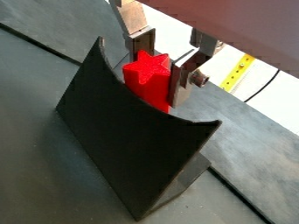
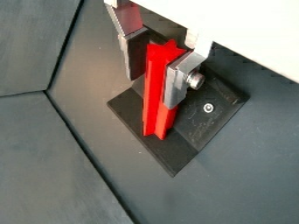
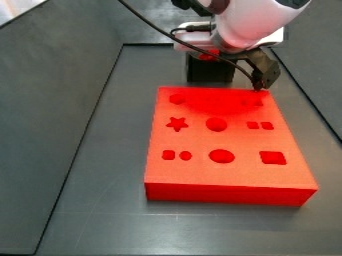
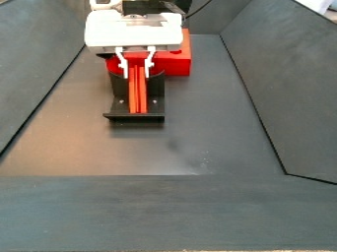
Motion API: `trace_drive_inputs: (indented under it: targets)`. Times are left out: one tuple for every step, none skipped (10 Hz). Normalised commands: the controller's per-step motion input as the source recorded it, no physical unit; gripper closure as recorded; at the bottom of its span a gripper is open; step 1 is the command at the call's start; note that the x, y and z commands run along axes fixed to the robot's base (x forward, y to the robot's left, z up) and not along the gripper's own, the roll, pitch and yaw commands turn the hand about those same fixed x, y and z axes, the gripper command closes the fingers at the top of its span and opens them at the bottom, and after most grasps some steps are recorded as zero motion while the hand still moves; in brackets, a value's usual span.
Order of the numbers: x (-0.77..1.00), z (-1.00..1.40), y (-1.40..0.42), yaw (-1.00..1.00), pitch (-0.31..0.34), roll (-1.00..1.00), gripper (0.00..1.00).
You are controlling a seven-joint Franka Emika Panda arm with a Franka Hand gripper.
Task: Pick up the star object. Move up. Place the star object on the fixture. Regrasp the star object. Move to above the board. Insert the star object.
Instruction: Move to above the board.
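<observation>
At the upper middle of a side view, the gripper (image 4: 136, 67) clamps the star object (image 4: 136, 91) upright on the fixture (image 4: 136, 108); an off-centre grip could tilt it.

Tool (image 4: 136, 67) hemmed by fixture (image 4: 136, 110), board (image 4: 179, 54)

The star object (image 2: 156, 92), a slim bright red peg with a star-shaped end (image 1: 147, 70), stands upright between the fingers of the gripper (image 2: 158, 74), its lower end at the base plate of the dark fixture (image 2: 216, 122). The board (image 3: 221, 150), a large red slab pierced with shaped holes, lies flat just beside the fixture.
</observation>
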Motion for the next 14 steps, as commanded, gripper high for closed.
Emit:
trace_drive_inputs:
  targets:
    - [-0.10,1.00,0.18,-0.10,0.111,-0.11,1.00]
    - [-0.10,1.00,0.18,-0.07,0.106,-0.13,1.00]
    - [-0.10,1.00,0.17,-0.01,0.099,-0.12,1.00]
    - [-0.10,1.00,0.17,0.00,0.101,-0.12,1.00]
    - [-0.10,1.00,0.16,0.03,0.096,-0.10,1.00]
    - [-0.10,1.00,0.16,0.05,0.085,-0.07,1.00]
    - [-0.10,1.00,0.15,0.06,0.075,-0.06,1.00]
    - [-0.09,1.00,0.15,0.06,0.066,-0.06,1.00]
    - [-0.09,1.00,0.14,0.06,0.049,-0.05,1.00]
    - [-0.09,1.00,0.14,0.06,0.036,-0.05,1.00]
    - [-0.09,1.00,0.13,0.06,0.020,-0.06,1.00]
    - [-0.09,1.00,0.12,0.05,0.008,-0.06,1.00]
    - [-0.09,1.00,0.12,0.04,0.000,-0.06,1.00]
    - [-0.09,1.00,0.11,0.03,-0.002,-0.06,1.00]
